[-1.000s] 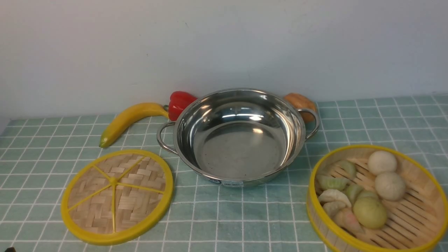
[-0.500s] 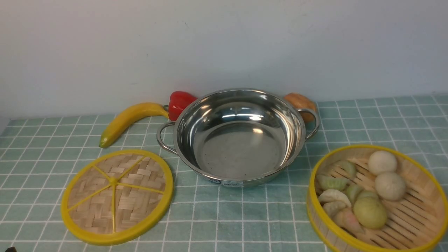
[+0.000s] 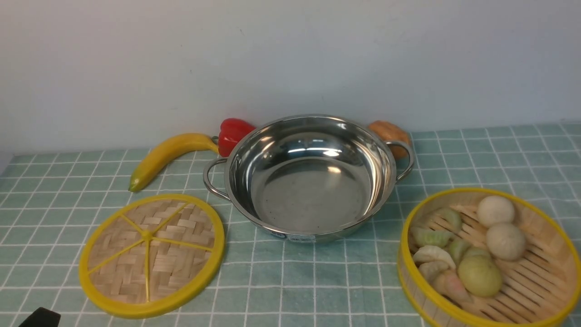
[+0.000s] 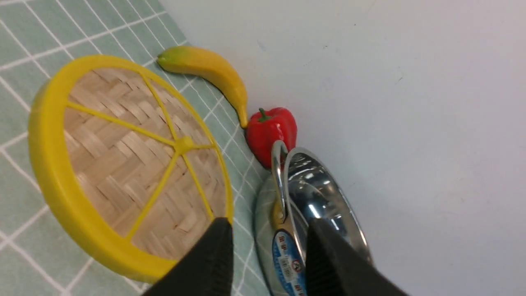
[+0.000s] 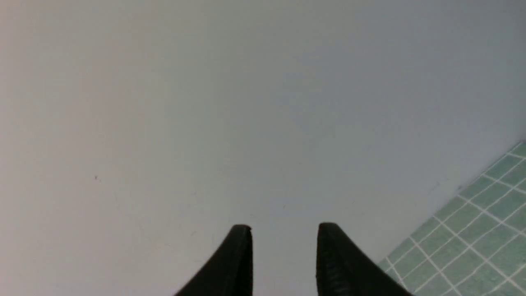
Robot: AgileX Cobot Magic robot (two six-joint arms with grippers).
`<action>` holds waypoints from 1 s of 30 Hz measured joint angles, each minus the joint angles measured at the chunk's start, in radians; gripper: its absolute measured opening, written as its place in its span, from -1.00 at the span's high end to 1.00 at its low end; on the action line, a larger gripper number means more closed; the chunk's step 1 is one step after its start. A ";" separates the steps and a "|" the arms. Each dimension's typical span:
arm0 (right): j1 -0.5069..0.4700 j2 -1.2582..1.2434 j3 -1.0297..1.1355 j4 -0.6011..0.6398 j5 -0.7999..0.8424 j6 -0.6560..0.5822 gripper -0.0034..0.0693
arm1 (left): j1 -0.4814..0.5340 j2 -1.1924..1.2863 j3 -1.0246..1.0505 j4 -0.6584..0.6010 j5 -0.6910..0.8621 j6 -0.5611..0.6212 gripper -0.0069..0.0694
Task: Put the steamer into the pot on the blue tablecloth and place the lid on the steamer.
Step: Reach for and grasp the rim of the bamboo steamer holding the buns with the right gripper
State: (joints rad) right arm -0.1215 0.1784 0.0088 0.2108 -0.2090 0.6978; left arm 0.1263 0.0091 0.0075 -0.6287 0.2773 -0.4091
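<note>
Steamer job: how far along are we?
Done: nothing. The pot is empty; the steamer, full of dumplings and buns, sits on the blue tablecloth to its right; the lid lies flat to its left. In hand: nothing; the left hand is open near the lid, the right hand open facing the wall. Left: steamer into pot, lid on steamer.

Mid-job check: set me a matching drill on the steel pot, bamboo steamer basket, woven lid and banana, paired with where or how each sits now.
1. shiny stainless-steel pot
2. round bamboo steamer basket with yellow rims
3. flat woven-bamboo lid with yellow rim
4. curved yellow banana

a. holds dumplings
b. flat on the pale blue-green checked cloth, robot's left
c. empty, in the middle
d. at the back, beside the red pepper

Pairs: 1-c, 2-a, 3-b, 4-d
</note>
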 joint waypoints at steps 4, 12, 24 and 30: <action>0.000 0.000 0.000 0.002 -0.041 0.029 0.25 | 0.000 0.000 0.000 -0.012 -0.062 -0.001 0.18; 0.000 -0.001 0.000 -0.095 -0.496 0.179 0.25 | 0.000 0.000 0.000 -0.028 -0.197 -0.008 0.18; 0.000 0.031 -0.441 -0.707 -0.265 0.231 0.25 | 0.000 0.026 -0.219 0.159 -0.361 0.142 0.18; 0.000 0.201 -0.704 -0.880 0.274 0.342 0.25 | 0.000 0.210 -0.385 0.445 -0.144 0.215 0.18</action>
State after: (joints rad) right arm -0.1215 0.3791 -0.6948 -0.6690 0.0649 1.0396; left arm 0.1263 0.2192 -0.3772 -0.1839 0.1329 -0.1943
